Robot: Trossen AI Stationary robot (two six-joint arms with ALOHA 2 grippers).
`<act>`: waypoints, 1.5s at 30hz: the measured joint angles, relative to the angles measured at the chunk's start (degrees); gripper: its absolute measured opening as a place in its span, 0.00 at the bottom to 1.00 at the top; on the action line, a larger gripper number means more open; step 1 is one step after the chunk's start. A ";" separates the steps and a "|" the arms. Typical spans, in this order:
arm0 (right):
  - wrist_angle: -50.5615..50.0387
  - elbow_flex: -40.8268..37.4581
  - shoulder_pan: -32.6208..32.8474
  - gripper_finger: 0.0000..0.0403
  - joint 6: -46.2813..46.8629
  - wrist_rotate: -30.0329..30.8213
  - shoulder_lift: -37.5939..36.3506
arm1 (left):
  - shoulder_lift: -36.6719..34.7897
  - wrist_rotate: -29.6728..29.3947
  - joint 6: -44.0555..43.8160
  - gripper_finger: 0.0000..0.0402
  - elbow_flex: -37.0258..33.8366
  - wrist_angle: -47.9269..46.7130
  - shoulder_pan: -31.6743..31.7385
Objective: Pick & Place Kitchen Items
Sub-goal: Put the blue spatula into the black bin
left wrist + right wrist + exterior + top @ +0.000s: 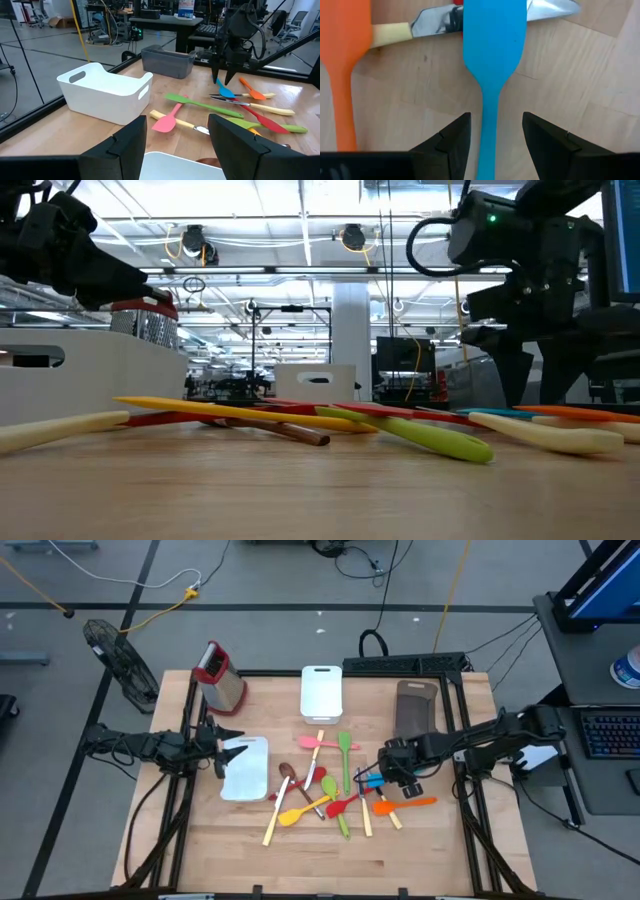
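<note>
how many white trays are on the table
2. One white tray stands at the table's far side, between the grater and the brown tray. The second white tray sits at the left hand. None looks hidden.

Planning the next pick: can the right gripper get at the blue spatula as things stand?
Probably yes. The right gripper hangs open right over the blue spatula, its handle between the fingers, nothing lying across that part.

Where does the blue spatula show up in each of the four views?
High view: blue spatula right of centre, under the right gripper.
Low view: a thin blue sliver at right, behind the pale handle.
Left wrist view: far side of the pile, below that gripper.
Right wrist view: centre, handle between the open fingers.
Shared landmark: the orange spatula beside it.
</note>
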 joint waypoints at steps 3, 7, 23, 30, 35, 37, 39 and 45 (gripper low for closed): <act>-0.48 -0.02 0.00 0.42 0.02 -0.02 0.80 | 0.00 0.00 -0.02 0.54 -0.02 -0.02 -0.02; -0.58 -0.10 0.00 0.42 0.05 0.00 1.73 | 0.00 0.01 -0.04 0.54 -0.02 -0.01 -0.01; 4.75 -3.28 0.07 0.32 4.24 -0.23 2.79 | 0.00 0.00 0.09 0.54 -0.01 -0.02 -0.02; 5.81 -3.32 0.04 0.24 5.41 -1.46 2.85 | 0.00 0.00 0.09 0.54 -0.02 -0.04 -0.01; 6.24 -3.32 0.04 0.15 6.19 -1.44 2.90 | 0.00 0.00 0.11 0.54 -0.02 -0.04 0.00; 6.37 -3.32 0.04 0.11 6.21 -1.46 2.90 | 0.00 0.00 0.12 0.54 -0.01 -0.04 0.00; 6.37 -3.32 0.04 0.07 6.21 -1.49 2.90 | 0.00 0.00 0.13 0.54 -0.02 -0.04 -0.01; 5.95 -3.32 0.04 0.06 6.19 -1.46 1.73 | 0.00 0.00 0.16 0.54 -0.02 -0.04 -0.02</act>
